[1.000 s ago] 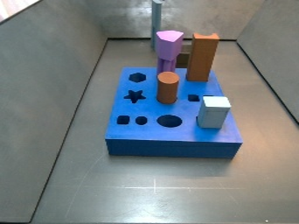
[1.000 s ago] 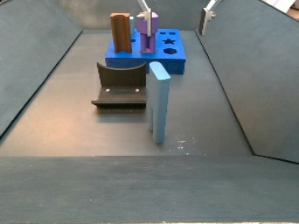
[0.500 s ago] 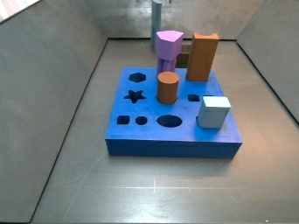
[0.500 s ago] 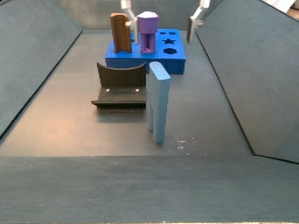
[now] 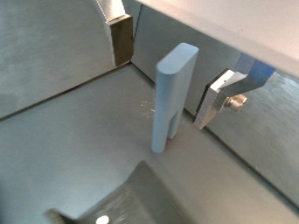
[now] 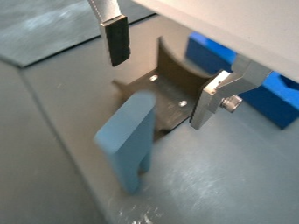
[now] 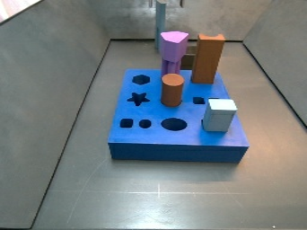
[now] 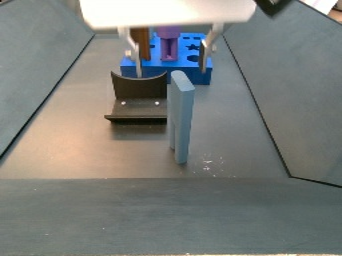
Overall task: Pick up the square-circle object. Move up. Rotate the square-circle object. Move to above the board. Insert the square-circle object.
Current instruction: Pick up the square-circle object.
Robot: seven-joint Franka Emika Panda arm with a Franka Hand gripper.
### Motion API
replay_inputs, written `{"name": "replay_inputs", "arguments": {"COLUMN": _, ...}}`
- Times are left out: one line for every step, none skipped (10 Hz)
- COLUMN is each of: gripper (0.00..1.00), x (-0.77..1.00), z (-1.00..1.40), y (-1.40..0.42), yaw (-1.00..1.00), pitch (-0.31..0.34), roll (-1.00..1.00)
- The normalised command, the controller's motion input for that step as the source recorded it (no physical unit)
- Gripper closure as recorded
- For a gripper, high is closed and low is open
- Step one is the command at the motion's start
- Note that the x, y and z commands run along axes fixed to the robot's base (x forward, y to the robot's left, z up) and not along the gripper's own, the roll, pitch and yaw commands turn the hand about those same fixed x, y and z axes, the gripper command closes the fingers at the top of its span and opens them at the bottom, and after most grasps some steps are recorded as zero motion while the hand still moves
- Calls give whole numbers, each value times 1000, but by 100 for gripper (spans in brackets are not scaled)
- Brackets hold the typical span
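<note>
The square-circle object [image 8: 182, 118] is a long grey-blue peg standing upright on the floor, in front of the fixture [image 8: 138, 97]. It also shows in both wrist views [image 5: 173, 96] [image 6: 126, 142] and far behind the board in a side view [image 7: 160, 18]. My gripper [image 8: 174, 45] is open and empty. It hangs above and just behind the peg's top, with its fingers [image 5: 121, 39] apart on either side. The board [image 7: 144, 144] is a thick blue slab with dark holes, partly hidden behind the gripper in a side view [image 8: 195, 70].
On the board stand a purple piece [image 7: 174, 49], a tall orange-brown block [image 7: 210, 57], a brown cylinder [image 7: 171, 90] and a pale cube [image 7: 220, 114]. Grey walls close the work area on both sides. The fixture [image 6: 163, 83] lies between the peg and the board.
My gripper has moved from the far upper right into the middle of the side view, now over the fixture and the peg's top. The peg and the board have not moved.
</note>
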Motion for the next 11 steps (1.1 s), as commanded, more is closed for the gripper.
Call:
{"name": "replay_inputs", "arguments": {"gripper": 0, "x": 0, "z": -311, "y": 503, "yaw": 383, "pitch": -120, "roll": -239}}
{"name": "replay_inputs", "arguments": {"gripper": 0, "x": -83, "z": -286, "y": 360, "yaw": 374, "pitch": -130, "roll": -194}}
{"name": "replay_inputs", "arguments": {"gripper": 0, "x": -29, "z": -257, "y": 266, "yaw": 429, "pitch": -99, "roll": -109}}
{"name": "replay_inputs", "arguments": {"gripper": 0, "x": 0, "z": -246, "y": 209, "yaw": 377, "pitch": -67, "roll": -64}}
{"name": "replay_inputs", "arguments": {"gripper": 0, "x": 0, "z": -237, "y": 146, "yaw": 291, "pitch": -27, "roll": -23}}
{"name": "replay_inputs", "arguments": {"gripper": 0, "x": 0, "z": -243, "y": 114, "yaw": 157, "pitch": -34, "roll": -33}}
{"name": "replay_inputs", "arguments": {"gripper": 0, "x": -91, "z": -271, "y": 106, "yaw": 91, "pitch": -69, "roll": -39}}
{"name": "replay_inputs", "arguments": {"gripper": 0, "x": -91, "z": -229, "y": 80, "yaw": 54, "pitch": -69, "roll": -47}}
{"name": "replay_inputs", "arguments": {"gripper": 0, "x": -120, "z": -34, "y": 0, "yaw": 0, "pitch": -77, "roll": -6}}
{"name": "replay_inputs", "arguments": {"gripper": 0, "x": 0, "z": 0, "y": 0, "yaw": 0, "pitch": -30, "roll": 0}}
{"name": "replay_inputs", "arguments": {"gripper": 0, "x": 0, "z": 0, "y": 0, "yaw": 0, "pitch": 0, "roll": 0}}
